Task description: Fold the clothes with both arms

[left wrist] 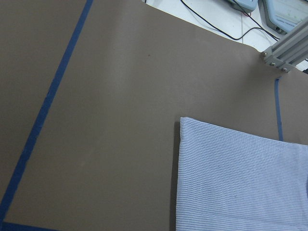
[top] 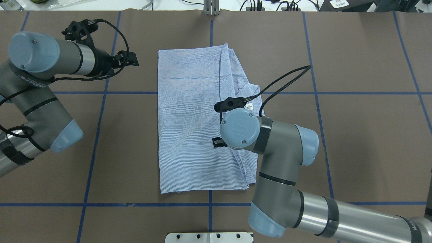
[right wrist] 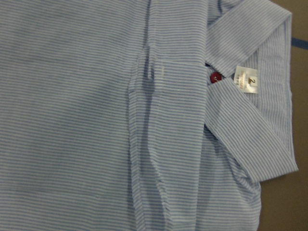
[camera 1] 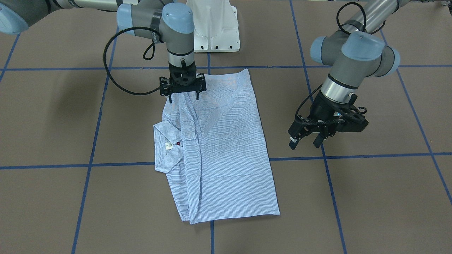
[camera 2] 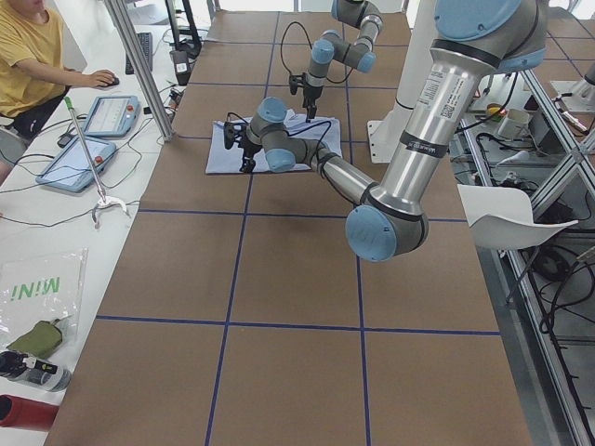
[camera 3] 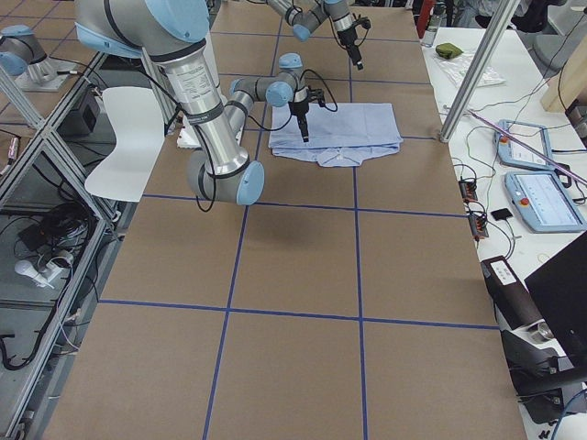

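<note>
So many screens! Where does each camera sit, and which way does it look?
Front-facing: across the table, facing the robot; left arm, right arm, white base, striped shirt.
Overhead: behind the robot, looking down; both arms.
Exterior left: table's end; left arm nearest.
Exterior right: opposite end; right arm nearest.
Left wrist: sees table, shirt corner; no body.
Right wrist: above collar, neck label; no body.
Shared: every view shows the shirt.

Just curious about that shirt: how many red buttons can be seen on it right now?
1: a red button beside the white label at the collar. Others may be hidden under the folds.
</note>
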Controlling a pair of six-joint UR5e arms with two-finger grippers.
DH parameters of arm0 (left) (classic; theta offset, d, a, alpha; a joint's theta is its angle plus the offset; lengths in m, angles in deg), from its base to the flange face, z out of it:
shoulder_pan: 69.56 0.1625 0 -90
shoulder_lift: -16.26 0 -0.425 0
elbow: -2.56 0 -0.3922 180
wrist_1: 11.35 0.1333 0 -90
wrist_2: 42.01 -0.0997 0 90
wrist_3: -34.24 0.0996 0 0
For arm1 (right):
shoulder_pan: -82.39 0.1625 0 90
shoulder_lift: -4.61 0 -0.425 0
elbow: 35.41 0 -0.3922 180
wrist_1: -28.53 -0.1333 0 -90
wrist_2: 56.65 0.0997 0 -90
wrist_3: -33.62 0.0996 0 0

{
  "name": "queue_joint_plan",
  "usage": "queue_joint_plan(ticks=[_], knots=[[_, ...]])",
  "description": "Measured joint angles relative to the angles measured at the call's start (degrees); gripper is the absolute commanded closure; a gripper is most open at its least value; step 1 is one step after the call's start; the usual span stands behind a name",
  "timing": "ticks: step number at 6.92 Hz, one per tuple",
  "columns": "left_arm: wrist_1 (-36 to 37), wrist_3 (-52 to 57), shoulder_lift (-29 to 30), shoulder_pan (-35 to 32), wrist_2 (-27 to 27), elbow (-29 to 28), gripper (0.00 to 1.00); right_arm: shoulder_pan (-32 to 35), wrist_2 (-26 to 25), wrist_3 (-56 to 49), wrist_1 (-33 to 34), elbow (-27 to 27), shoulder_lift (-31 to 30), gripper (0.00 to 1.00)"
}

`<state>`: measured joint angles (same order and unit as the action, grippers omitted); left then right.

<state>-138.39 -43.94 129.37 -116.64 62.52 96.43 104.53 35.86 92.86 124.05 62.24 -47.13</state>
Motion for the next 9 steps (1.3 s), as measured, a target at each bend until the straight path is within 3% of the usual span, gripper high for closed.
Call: queue_joint_plan(ticks=[4, 9], knots=[[-0.05, -0.13, -0.93, 0.06, 0.09, 0.59, 0.01, -0.41, -2.02, -10.60, 1.00, -4.90, 1.93, 0.00], [0.05, -0.67, -1.01, -0.09, 0.14, 2.17, 0.00, -0.19, -2.15, -11.09, 3.50, -4.01, 0.23, 0.00]])
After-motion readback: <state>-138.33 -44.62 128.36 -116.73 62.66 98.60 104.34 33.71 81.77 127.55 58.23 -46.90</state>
